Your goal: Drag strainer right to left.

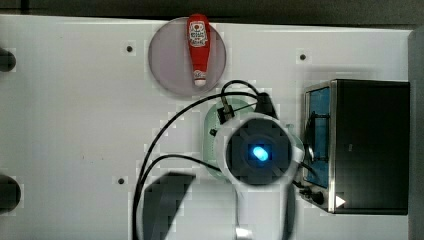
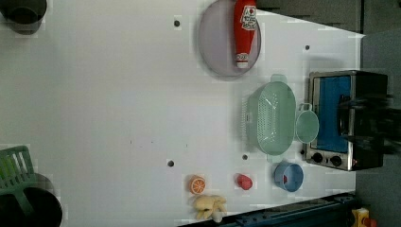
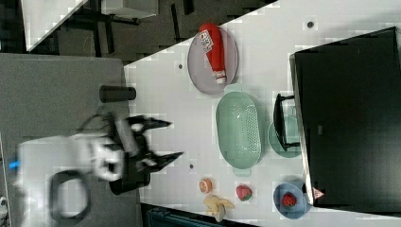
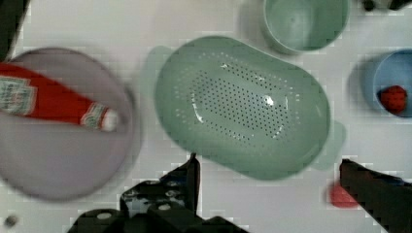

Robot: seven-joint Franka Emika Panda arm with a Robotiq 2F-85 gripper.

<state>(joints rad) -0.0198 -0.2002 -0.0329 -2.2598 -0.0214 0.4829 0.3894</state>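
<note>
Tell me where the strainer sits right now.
In the left view the strainer lies right of centre on the white table, below the grey plate and just left of the small mint cup.

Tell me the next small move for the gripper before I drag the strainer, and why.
Probably lower the open gripper until one finger drops inside the strainer rim. The fingers stand wide apart above the table, holding nothing, and the strainer sits untouched between the grey plate and the mint cup.
</note>
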